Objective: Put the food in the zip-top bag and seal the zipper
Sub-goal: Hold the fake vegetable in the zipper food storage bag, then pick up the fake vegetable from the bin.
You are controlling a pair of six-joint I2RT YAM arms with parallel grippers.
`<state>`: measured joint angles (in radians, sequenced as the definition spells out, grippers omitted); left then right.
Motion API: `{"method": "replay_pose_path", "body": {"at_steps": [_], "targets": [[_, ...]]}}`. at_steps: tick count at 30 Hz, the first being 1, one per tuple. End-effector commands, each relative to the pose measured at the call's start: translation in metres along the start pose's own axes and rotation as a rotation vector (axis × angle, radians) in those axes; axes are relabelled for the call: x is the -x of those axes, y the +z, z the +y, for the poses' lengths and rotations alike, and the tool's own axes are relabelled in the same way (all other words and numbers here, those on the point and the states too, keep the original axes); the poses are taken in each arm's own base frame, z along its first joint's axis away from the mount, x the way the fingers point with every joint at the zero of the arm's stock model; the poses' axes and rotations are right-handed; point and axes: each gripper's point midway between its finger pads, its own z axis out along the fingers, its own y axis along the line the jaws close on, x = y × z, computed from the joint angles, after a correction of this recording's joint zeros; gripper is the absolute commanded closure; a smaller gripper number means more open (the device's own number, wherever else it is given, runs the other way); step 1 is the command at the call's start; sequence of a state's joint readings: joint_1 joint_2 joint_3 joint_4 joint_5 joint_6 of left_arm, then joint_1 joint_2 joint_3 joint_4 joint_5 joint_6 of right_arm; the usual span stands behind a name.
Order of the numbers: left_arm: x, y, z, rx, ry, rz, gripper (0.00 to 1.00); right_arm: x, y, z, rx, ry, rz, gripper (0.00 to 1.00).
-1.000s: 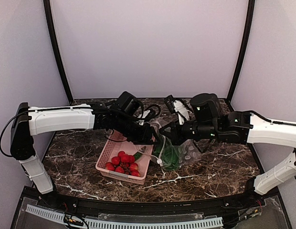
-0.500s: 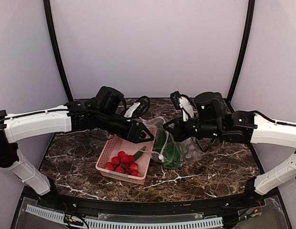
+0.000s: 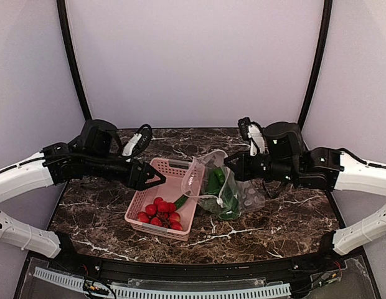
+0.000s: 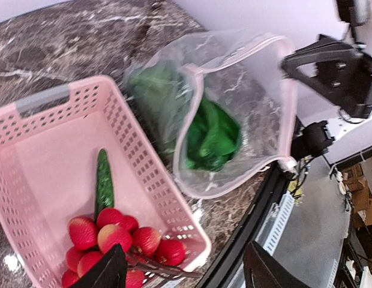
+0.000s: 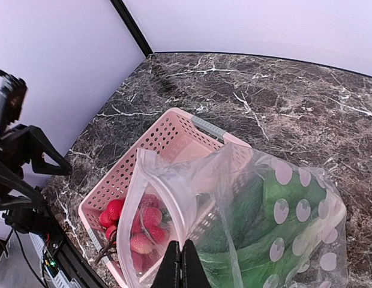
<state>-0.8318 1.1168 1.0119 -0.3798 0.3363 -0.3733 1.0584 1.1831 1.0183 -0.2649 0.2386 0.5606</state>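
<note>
The clear zip-top bag stands with its mouth open next to the pink basket. Green vegetables lie inside it, also seen in the left wrist view and the right wrist view. The pale pink zipper runs round the mouth. My right gripper is shut on the bag's mouth edge and holds it up; its tips pinch the plastic. One slim cucumber lies in the basket. My left gripper is open and empty above the basket's left side.
The pink slatted basket sits left of the bag and holds a bunch of red fruit at its near end. The table's black front edge runs close below. The right arm reaches in from the right.
My left gripper has pulled back to the left, away from the bag's mouth, and is now open over the basket. The right gripper kept hold and the bag's mouth stands more open.
</note>
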Motion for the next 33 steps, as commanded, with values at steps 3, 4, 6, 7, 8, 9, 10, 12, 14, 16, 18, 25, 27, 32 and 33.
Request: {"method": "replay_pose_path", "body": {"at_steps": [3, 4, 6, 7, 8, 9, 10, 12, 14, 16, 18, 25, 27, 32, 33], "targets": [[-0.047, 0.027, 0.063, 0.228, -0.126, 0.146, 0.36, 0.016, -0.01, -0.016, -0.047, 0.05, -0.06, 1.0], [-0.047, 0.031, 0.065, 0.232, -0.124, 0.157, 0.36, 0.018, -0.011, -0.017, -0.049, 0.052, -0.065, 1.0], [-0.05, 0.041, 0.07, 0.243, -0.121, 0.193, 0.37, 0.02, -0.013, -0.019, -0.052, 0.051, -0.071, 1.0], [-0.055, 0.048, 0.073, 0.247, -0.115, 0.221, 0.37, 0.021, -0.013, -0.02, -0.055, 0.051, -0.074, 1.0], [-0.052, 0.051, 0.073, 0.243, -0.107, 0.223, 0.37, 0.022, -0.013, -0.021, -0.055, 0.052, -0.075, 1.0], [-0.058, 0.057, 0.077, 0.253, -0.097, 0.258, 0.37, 0.022, -0.014, -0.022, -0.058, 0.053, -0.075, 1.0], [-0.054, 0.06, 0.077, 0.254, -0.088, 0.263, 0.37, 0.022, -0.014, -0.022, -0.059, 0.055, -0.073, 1.0], [-0.061, 0.072, 0.086, 0.278, -0.075, 0.324, 0.38, 0.021, -0.013, -0.023, -0.059, 0.058, -0.069, 1.0], [-0.065, 0.08, 0.091, 0.288, -0.063, 0.363, 0.4, 0.021, -0.013, -0.024, -0.06, 0.061, -0.066, 1.0], [-0.067, 0.091, 0.093, 0.277, -0.049, 0.388, 0.42, 0.019, -0.011, -0.025, -0.06, 0.063, -0.061, 1.0], [-0.067, 0.102, 0.094, 0.258, -0.034, 0.409, 0.45, 0.019, -0.011, -0.025, -0.056, 0.063, -0.058, 1.0], [-0.067, 0.13, 0.095, 0.217, 0.002, 0.452, 0.48, 0.021, -0.012, -0.027, -0.059, 0.066, -0.06, 1.0], [-0.07, 0.136, 0.096, 0.211, -0.001, 0.462, 0.49, 0.021, -0.012, -0.028, -0.06, 0.067, -0.059, 1.0], [-0.081, 0.146, 0.105, 0.221, -0.013, 0.488, 0.51, 0.02, -0.011, -0.029, -0.059, 0.066, -0.052, 1.0], [-0.084, 0.149, 0.106, 0.223, -0.017, 0.494, 0.51, 0.02, -0.011, -0.029, -0.059, 0.066, -0.053, 1.0]]}}
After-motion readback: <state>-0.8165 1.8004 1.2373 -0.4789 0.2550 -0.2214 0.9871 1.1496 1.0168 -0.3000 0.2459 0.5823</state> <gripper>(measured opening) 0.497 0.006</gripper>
